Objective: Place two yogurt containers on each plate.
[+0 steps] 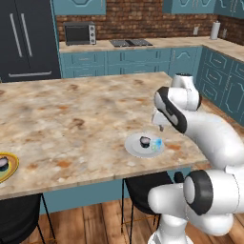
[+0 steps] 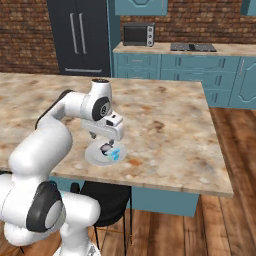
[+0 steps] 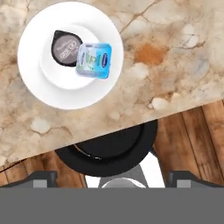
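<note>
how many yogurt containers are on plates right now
3: a dark round cup and a pale blue square one touching on the white plate; one on the yellow-rimmed plate, partly cropped.

Rises from the base, folds at a dark-jointed elbow and reaches forward, wrist bent so the hand points straight down. Tool [image 2: 105, 140] hangs low under the hand, nothing between its fingers. Fingertips [image 3: 43, 178] set wide apart at the bottom of the hand view.
</note>
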Robot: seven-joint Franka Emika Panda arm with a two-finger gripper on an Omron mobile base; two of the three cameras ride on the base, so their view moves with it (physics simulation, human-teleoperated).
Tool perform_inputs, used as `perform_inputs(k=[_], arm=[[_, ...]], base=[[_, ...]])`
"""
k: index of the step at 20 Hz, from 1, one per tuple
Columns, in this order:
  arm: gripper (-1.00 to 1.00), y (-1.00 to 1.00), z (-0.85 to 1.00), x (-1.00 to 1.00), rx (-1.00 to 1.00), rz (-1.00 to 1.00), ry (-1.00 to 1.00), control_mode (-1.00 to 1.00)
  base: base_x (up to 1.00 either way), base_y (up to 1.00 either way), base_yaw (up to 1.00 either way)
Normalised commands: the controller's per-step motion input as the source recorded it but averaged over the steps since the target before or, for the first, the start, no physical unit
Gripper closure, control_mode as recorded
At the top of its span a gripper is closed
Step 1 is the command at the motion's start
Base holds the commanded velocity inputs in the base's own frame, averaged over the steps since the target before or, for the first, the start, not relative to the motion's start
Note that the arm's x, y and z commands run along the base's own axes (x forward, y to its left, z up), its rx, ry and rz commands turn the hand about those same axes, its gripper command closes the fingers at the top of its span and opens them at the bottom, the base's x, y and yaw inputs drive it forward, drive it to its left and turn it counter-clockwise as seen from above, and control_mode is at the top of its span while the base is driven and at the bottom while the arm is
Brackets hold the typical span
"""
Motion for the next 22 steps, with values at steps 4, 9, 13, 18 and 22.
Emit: perform_inputs(k=[4,9,13,18,22], arm=[[-1.00,0.69,0.59,-1.00,-0.03,0.12,-0.12,-1.00],[-1.00,0.68,0.25,-1.00,-0.05,0.04,-0.11,-1.00],[-1.00,0.61,0.05,-0.78,-0.09,0.03,-0.08,-1.00],[-1.00,0.76,-0.19,-0.05,-0.22,0.03,0.19,-1.00],[-1.00,0.87,-0.17,-0.10,-0.33,0.00,0.16,-1.00]], base=[[0.00,0.00,0.00],[0.00,0.00,0.00],[0.00,0.00,0.00],[0.00,0.00,0.00],[0.00,0.00,0.00]])
